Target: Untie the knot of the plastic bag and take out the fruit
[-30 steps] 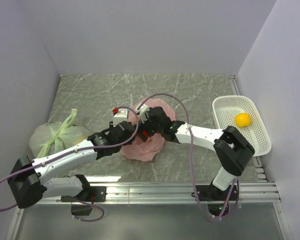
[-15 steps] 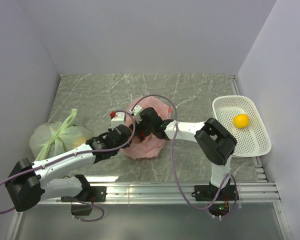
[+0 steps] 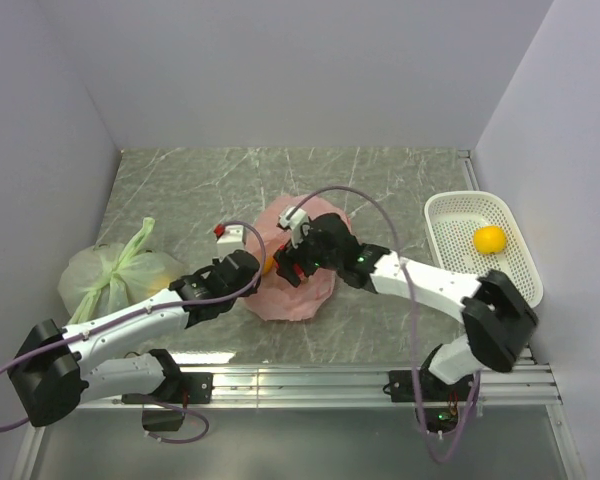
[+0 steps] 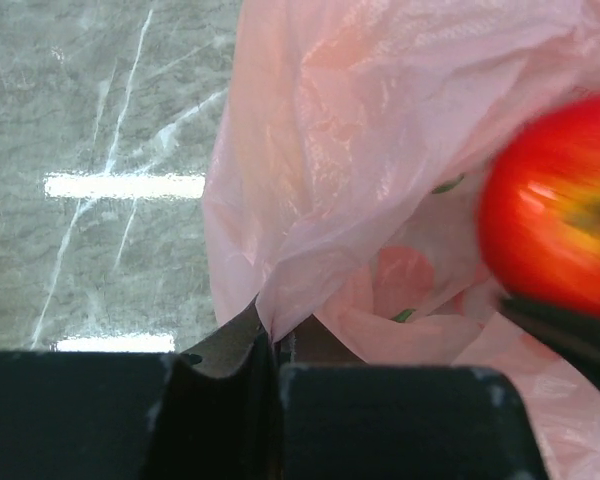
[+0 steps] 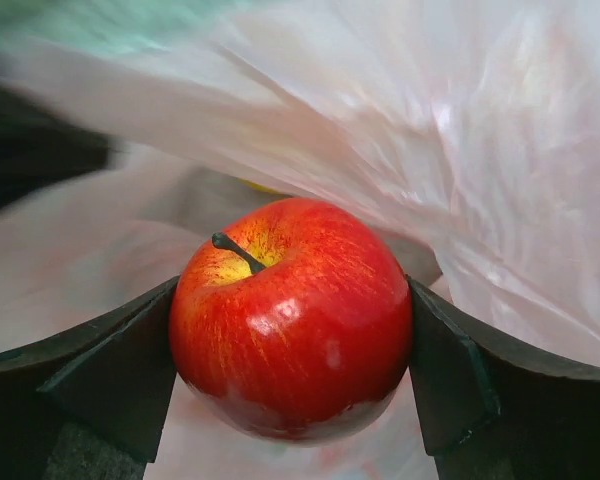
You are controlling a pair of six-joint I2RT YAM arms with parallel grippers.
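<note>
Holding, right gripper (image 5: 291,305): fingers spread wide around a glossy, round red apple (image 5: 300,350), one dark pad against each flank; the apple's stem tilts up-left.
Left gripper (image 4: 275,338): fingers closed narrow, pinching a fold of pink film at the bag's edge.
Task item: thin, translucent, crinkly pink plastic bag (image 3: 305,290), mid-table, its film open around the red apple, both grippers at it.
Right edge: white mesh basket (image 3: 505,280), a rounded rectangle beside the right wall, with a smooth yellow-orange fruit (image 3: 488,239) inside.
Left edge: pale green bag (image 3: 100,275), tied tuft upward, near the left wall and apart from the pink plastic bag.
Open room: bare grey veined marble table (image 3: 180,190) shows behind the pink plastic bag and between it and the white mesh basket.
</note>
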